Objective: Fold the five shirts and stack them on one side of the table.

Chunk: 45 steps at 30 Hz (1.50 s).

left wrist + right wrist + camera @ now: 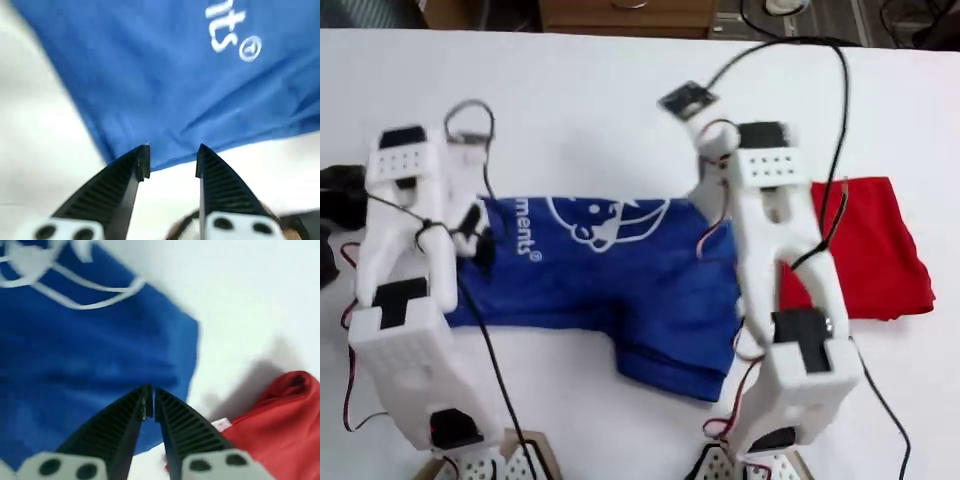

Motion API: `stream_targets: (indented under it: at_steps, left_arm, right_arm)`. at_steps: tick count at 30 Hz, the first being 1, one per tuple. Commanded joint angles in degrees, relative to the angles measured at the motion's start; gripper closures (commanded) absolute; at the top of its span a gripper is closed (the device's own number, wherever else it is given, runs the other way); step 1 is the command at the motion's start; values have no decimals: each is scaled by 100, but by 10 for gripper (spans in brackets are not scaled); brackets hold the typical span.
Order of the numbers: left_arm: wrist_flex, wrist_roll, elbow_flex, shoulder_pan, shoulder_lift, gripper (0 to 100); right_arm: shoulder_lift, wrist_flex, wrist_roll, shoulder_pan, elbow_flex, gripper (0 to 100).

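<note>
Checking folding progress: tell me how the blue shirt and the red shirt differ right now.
The blue shirt lies spread wide and rumpled; the red shirt is folded into a compact rectangle. The blue shirt shows white print; the red shirt looks plain. Both lie on the white table.

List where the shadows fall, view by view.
High view: faint shadow on the white table along the near edge of the blue printed shirt. Left wrist view: dark fold creases in the blue cloth beyond the left gripper. Right wrist view: grey shadow beside the folded red shirt.
</note>
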<state>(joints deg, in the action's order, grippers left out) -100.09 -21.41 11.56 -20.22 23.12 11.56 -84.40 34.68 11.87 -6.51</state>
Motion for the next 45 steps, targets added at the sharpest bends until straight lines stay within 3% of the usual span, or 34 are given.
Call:
stream_targets:
  at_steps: [1, 8, 14, 21, 37, 43, 45]
  left_arm:
    - [-123, 123, 822, 70, -18, 820]
    - [844, 677, 840, 290, 905, 820]
    - [862, 756, 1534, 132, 1829, 820]
    - [695, 914, 2123, -9, 2277, 820]
    - [360, 888, 2756, -387, 2444, 820]
    - [281, 888, 2747, -308, 2444, 820]
    - [281, 888, 2747, -299, 2444, 820]
  right_arm:
    - [-760, -426, 44, 585, 281, 974]
    - [-1534, 154, -185, 1437, 1960, 971]
    - [-1763, 681, -158, 2158, 2813, 863]
    - [-1754, 1007, -185, 2985, 2927, 861]
    - [-497, 1657, -193, 3037, 2910, 862]
    - [-470, 1666, -158, 3037, 2910, 976]
    - [-470, 1666, -158, 3037, 2910, 974]
